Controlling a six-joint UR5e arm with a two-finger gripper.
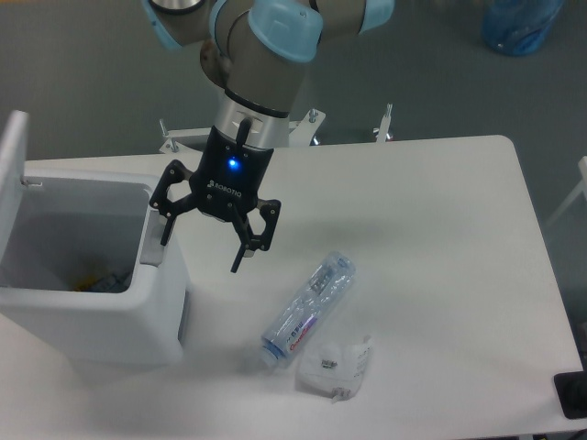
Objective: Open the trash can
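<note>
Trash can (87, 302) lid upright at far-left edge | gripper (202, 243) spread wide, empty, beside bin's right rim

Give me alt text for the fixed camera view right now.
A white trash can sits at the table's left with its lid swung upright, showing litter inside. The arm's open tool hovers at its grey button tab; a plastic bottle and crumpled wrapper lie nearby.

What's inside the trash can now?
The trash can is open, its lid upright. Some litter, yellowish and dark, lies at the bottom. The front wall hides the rest, so I cannot identify it.
</note>
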